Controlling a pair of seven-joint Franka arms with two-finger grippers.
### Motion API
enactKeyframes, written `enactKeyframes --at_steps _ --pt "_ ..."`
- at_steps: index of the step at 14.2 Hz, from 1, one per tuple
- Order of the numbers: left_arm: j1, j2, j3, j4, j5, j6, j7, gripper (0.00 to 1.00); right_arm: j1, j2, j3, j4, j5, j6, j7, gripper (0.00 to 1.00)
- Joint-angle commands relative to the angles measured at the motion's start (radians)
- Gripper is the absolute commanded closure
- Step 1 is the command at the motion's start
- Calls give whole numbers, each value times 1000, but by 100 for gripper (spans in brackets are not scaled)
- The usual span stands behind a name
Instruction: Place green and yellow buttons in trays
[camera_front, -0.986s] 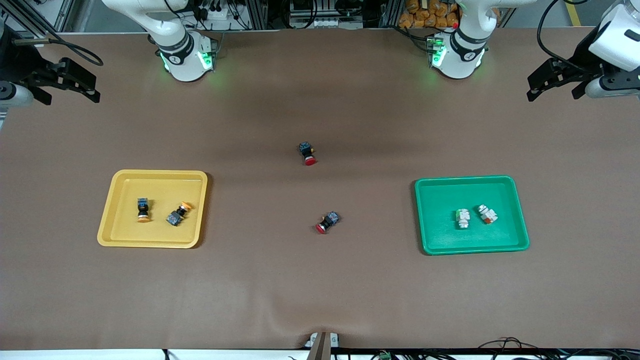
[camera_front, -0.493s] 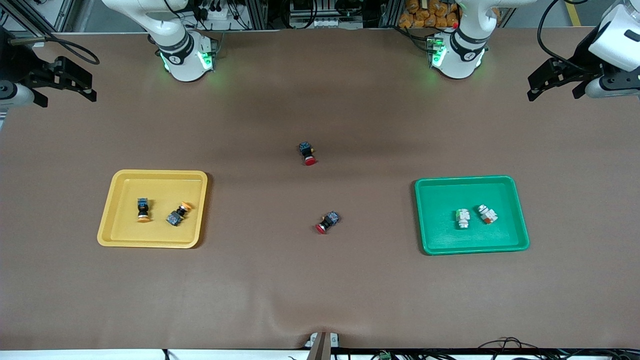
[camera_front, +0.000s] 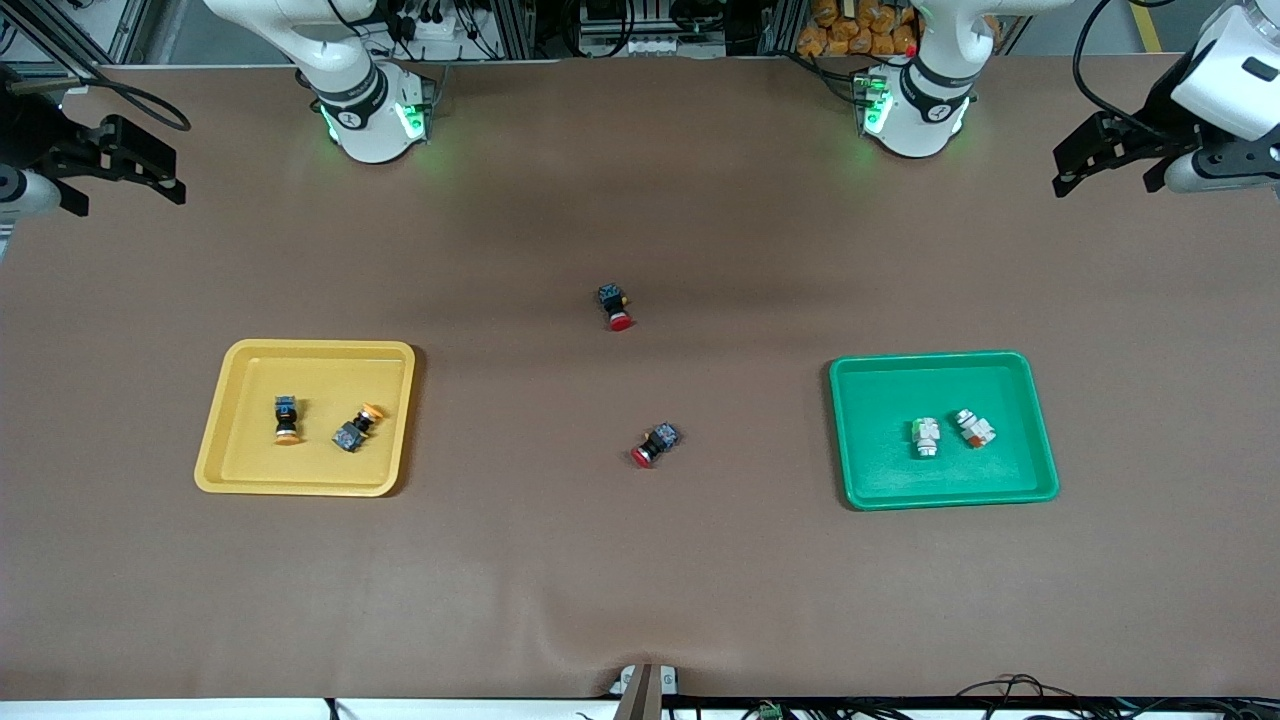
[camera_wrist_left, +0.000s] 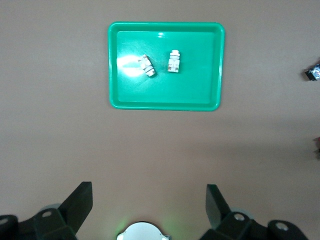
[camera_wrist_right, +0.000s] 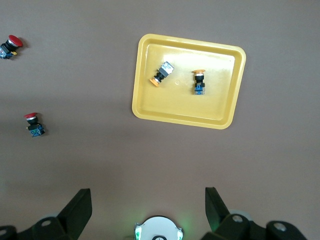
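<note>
The yellow tray lies toward the right arm's end and holds two black-and-blue buttons with orange-yellow caps. The green tray lies toward the left arm's end and holds two white buttons. My right gripper is open and empty, high over the table's edge at its end. My left gripper is open and empty, high over the other end. The left wrist view shows its gripper and the green tray. The right wrist view shows its gripper and the yellow tray.
Two red-capped black-and-blue switches lie on the brown mat between the trays, one nearer the arm bases, one nearer the front camera. Both show in the right wrist view.
The right gripper has drifted a little farther out toward its end of the table. The buttons and trays have not moved.
</note>
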Motion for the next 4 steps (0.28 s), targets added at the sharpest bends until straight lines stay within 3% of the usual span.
enactKeyframes --at_steps 1,4 --pt "0 15 -3 61 41 -51 16 0 -14 -35 6 -40 -1 13 -17 0" --pt "6 16 -2 73 41 -63 17 0 -4 -36 -16 -42 1 11 -17 0"
